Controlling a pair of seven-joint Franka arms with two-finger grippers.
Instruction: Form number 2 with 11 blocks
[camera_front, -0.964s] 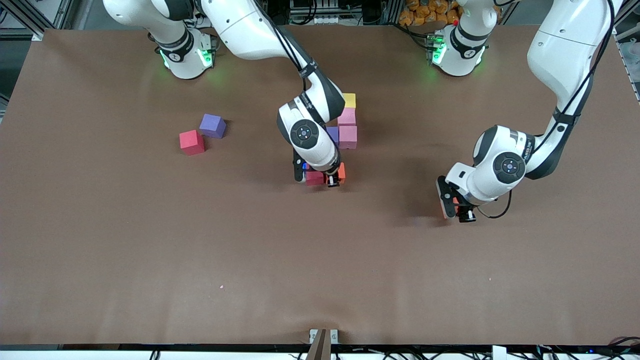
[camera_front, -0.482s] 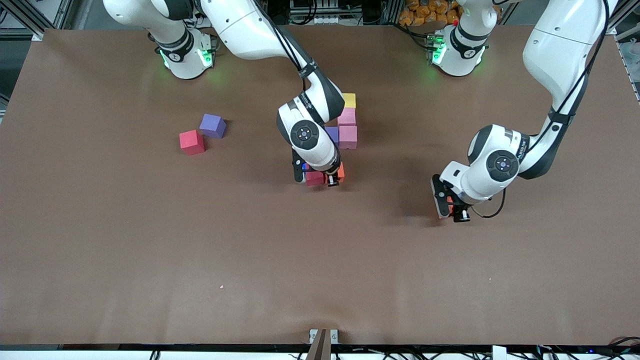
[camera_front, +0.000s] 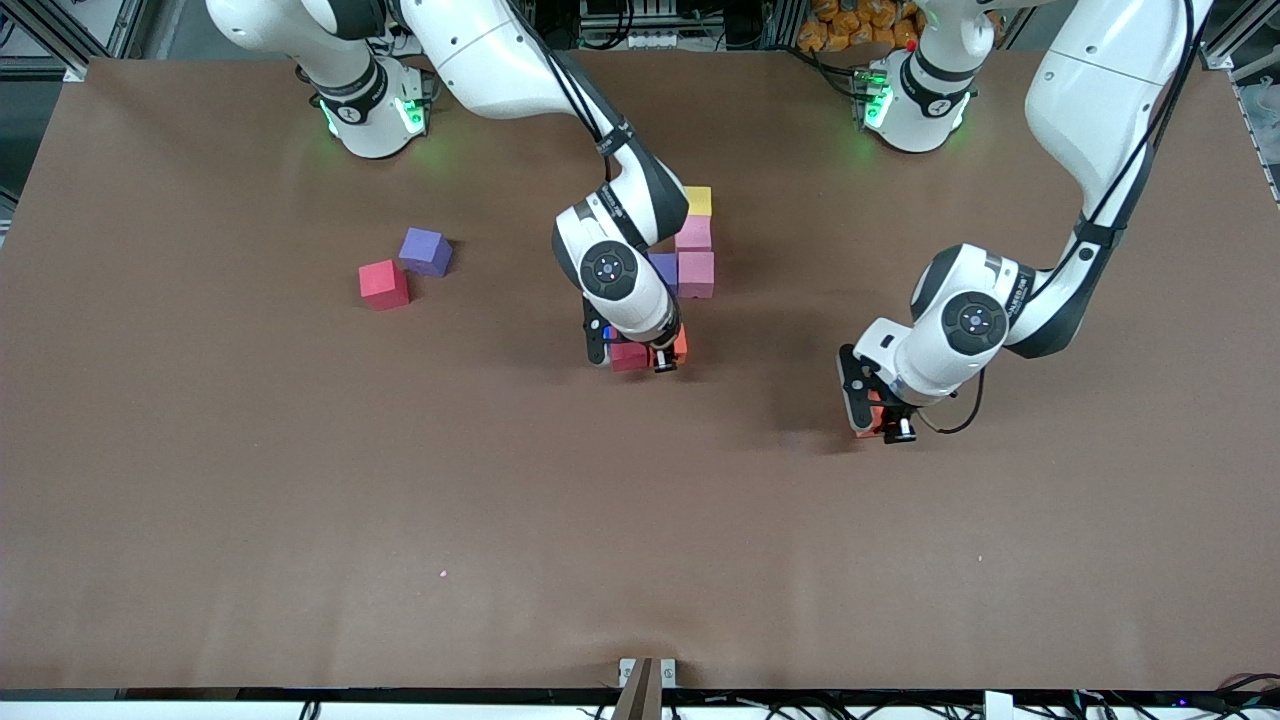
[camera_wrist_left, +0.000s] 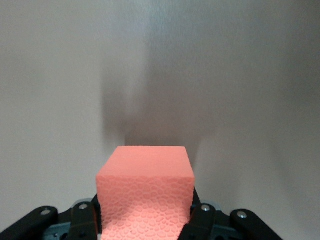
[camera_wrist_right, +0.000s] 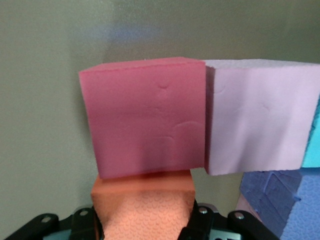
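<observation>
Table (camera_front: 300, 500): you see a brown work surface with a partial figure near its middle and 2 loose cubes toward the right arm's end.
Number 2 (camera_front: 690, 260): it is only part built; a yellow cube (camera_front: 698, 200), pink cubes and a purple one show, the rest is hidden under the right arm.
Step in hand: you are setting 1 cube at the figure's edge nearest the front camera while a 2nd waits in the air.
Right gripper (camera_front: 660, 358): it is low at the figure, jaws closed on an orange block (camera_wrist_right: 145, 205) that sits against a dark pink block (camera_wrist_right: 145, 117).
Left gripper (camera_front: 880, 415): it hangs over bare table toward the left arm's end, fingers clamped on a salmon-orange block (camera_wrist_left: 145, 195).
Loose cubes: a red block (camera_front: 383, 284) and a purple block (camera_front: 425, 250) lie just beside each other, well apart from the figure.
Next move: you likely release the orange block squarely, then bring the left cube in.
</observation>
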